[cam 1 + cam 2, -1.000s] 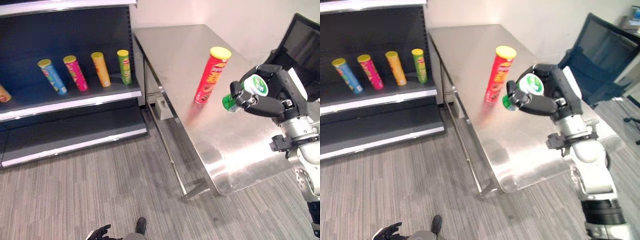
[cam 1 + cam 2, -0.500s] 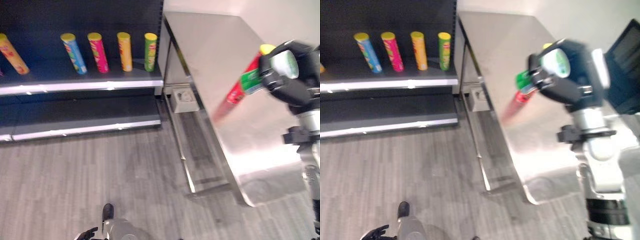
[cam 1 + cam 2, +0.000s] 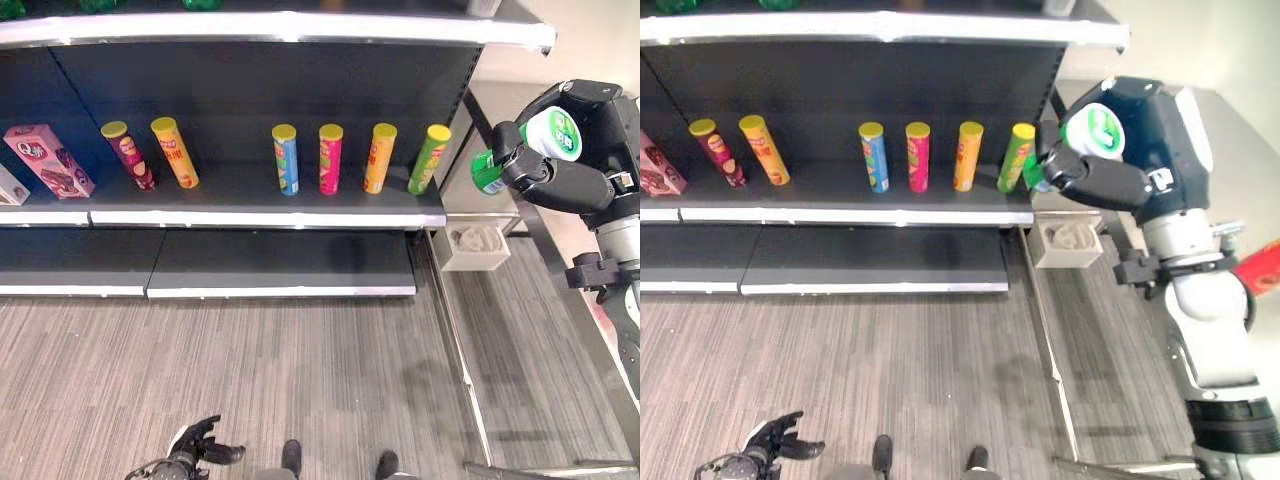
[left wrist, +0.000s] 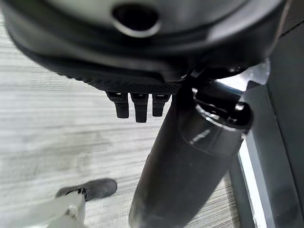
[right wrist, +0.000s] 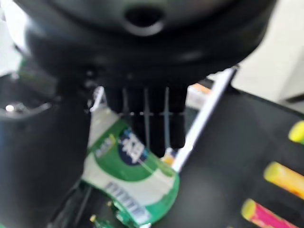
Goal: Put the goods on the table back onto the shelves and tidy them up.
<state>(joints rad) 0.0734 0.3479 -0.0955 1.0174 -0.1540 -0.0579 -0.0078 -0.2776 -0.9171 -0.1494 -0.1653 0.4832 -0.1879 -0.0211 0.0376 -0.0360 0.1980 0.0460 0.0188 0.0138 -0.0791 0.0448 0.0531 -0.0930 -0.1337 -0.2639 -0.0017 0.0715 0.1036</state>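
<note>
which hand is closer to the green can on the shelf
Right. The right hand, holding a green-and-white container, is just beside the green can; the left hand hangs low near the floor.

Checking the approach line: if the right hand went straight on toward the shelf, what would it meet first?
Probably the green tube at the row's right end on the shelf; the right hand holds a green container beside it. Depth unclear.

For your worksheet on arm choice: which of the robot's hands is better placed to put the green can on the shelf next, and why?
The right hand: it already grips the green can, raised beside the shelf near the standing tubes. The left hand hangs low by the floor, holding nothing.
</note>
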